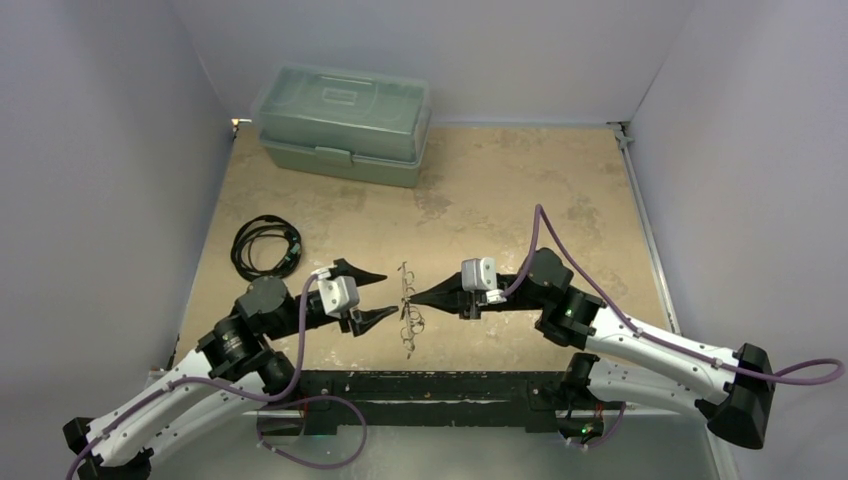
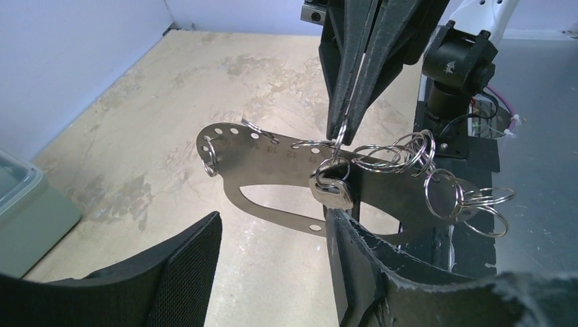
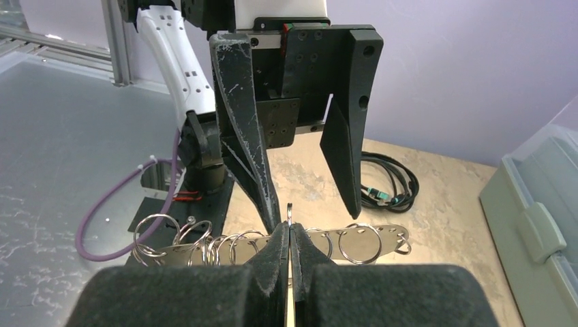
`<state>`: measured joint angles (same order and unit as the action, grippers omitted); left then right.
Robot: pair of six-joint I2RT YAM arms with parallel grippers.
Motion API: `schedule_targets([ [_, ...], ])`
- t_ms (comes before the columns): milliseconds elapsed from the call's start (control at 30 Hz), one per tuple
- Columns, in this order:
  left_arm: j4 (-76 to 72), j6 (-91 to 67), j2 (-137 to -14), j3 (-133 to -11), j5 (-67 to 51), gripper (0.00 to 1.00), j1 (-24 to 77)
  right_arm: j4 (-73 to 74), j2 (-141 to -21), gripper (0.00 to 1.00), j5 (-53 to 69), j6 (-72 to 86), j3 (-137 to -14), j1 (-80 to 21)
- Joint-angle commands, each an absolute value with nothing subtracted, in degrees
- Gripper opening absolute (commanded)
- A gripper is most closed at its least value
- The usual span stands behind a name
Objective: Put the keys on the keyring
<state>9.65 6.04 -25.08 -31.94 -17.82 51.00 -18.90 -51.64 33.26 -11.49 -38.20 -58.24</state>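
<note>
We see right gripper pinching the keyring high above the tabletop | left gripper spread wide beside it.

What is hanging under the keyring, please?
A small silvery key dangles just below the keyring; its lower end is hidden behind a finger of the left tool.

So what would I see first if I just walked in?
First, the keyring in the middle: a thin metal strip hung with shiny rings. The right tool is shut on one of its rings, and the left tool stands open beside it. A green box sits at the back left.
</note>
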Motion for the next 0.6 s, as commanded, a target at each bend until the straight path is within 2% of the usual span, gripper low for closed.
schedule_targets([
  [0,5.87,5.40,-27.11,-31.40,-20.26,0.57,50.84,-23.52,-51.00,0.00,31.43,-10.47,-38.32,-58.54],
  [567,4.41,4.35,-29.34,-30.95,-23.38,0.59,50.89,-24.95,-48.53,0.00,28.63,-9.98,-37.10,-58.54],
])
